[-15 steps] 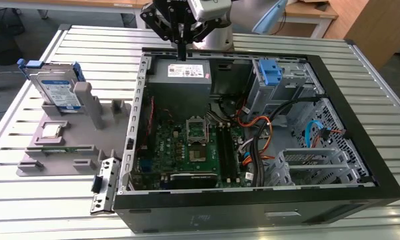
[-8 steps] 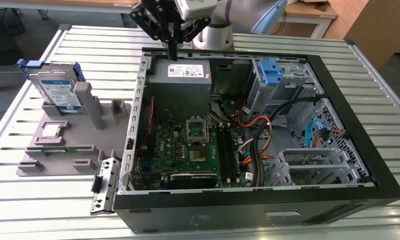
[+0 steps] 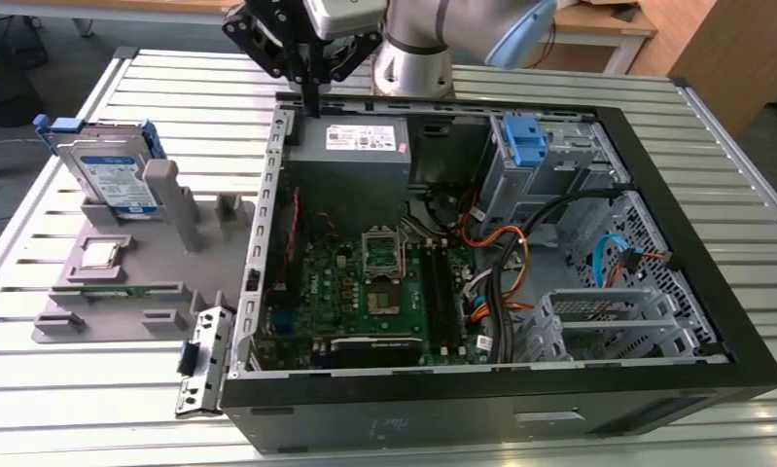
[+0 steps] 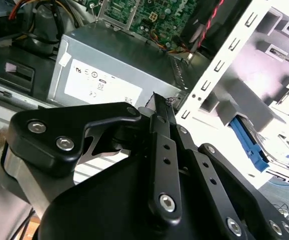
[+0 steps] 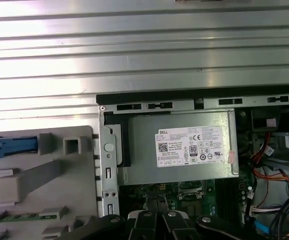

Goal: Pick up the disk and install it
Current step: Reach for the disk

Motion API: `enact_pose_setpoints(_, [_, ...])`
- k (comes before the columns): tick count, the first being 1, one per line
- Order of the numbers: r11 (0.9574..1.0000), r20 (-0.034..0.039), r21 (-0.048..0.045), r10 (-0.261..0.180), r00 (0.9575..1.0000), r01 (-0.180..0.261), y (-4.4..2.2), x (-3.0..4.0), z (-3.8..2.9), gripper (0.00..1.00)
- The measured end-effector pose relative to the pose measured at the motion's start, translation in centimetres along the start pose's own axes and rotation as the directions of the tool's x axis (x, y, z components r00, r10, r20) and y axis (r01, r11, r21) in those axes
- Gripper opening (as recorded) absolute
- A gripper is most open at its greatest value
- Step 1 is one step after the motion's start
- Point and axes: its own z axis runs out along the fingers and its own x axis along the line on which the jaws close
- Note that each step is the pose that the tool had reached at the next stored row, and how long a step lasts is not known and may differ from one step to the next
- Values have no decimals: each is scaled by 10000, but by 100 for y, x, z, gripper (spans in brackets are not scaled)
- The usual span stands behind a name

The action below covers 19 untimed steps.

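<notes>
Disk (image 3: 109, 167) first, at the exterior view's left: it stands on end in the grey holder (image 3: 128, 292) on the counter (image 3: 51, 409). Its labelled face is turned toward the camera, its blue frame shows along the top and sides, and its long axis is close to upright with a slight lean. Nothing touches it. Just below it on the holder lies a small square chip (image 3: 99, 255).

Moving rightward, the pincer (image 3: 309, 97) hangs above the open computer case (image 3: 699, 292), over the case wall nearest the holder and beside the power supply (image 3: 362, 144). Its fingers are pressed together with nothing between them; the second wrist view shows the same. The disk therefore lies off toward the exterior view's left of the pincer, lower than the fingertips and well apart from them, with counter slats between. By this layout the pick has not begun.

Farther right, a bare blue bracket (image 3: 524, 141) sits in the case's far corner.
</notes>
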Motion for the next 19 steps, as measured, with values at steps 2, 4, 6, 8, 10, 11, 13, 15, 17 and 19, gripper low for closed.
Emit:
enact_pose_setpoints(2, [10000, -1, 1, 1, 10000, -1, -3, 34, 0, 10])
enact_pose_setpoints(4, [10000, 0, 1, 2, 10000, -2, -5, 68, 0, 10])
enact_pose_setpoints(6, [10000, -1, 0, 1, 10000, -1, -7, 96, 0, 10])
enact_pose_setpoints(8, [10000, -1, 1, 1, 10000, -1, -9, 121, 0, 10])
enact_pose_setpoints(10, [10000, 0, 1, 0, 10000, 0, -11, 143, 0, 10])
enact_pose_setpoints(11, [10000, -1, 1, 0, 10000, 0, -12, 157, 0, 10])
enact_pose_setpoints(13, [10000, -1, 1, 0, 10000, 0, -14, 184, 0, 10])
enact_pose_setpoints(15, [10000, -1, 1, 1, 10000, -1, -16, 211, 0, 10])
enact_pose_setpoints(17, [10000, 0, 1, 1, 10000, -1, -18, 238, 0, 10])
enact_pose_setpoints(19, [10000, 0, 0, 1, 10000, -1, -20, 264, 0, 10])
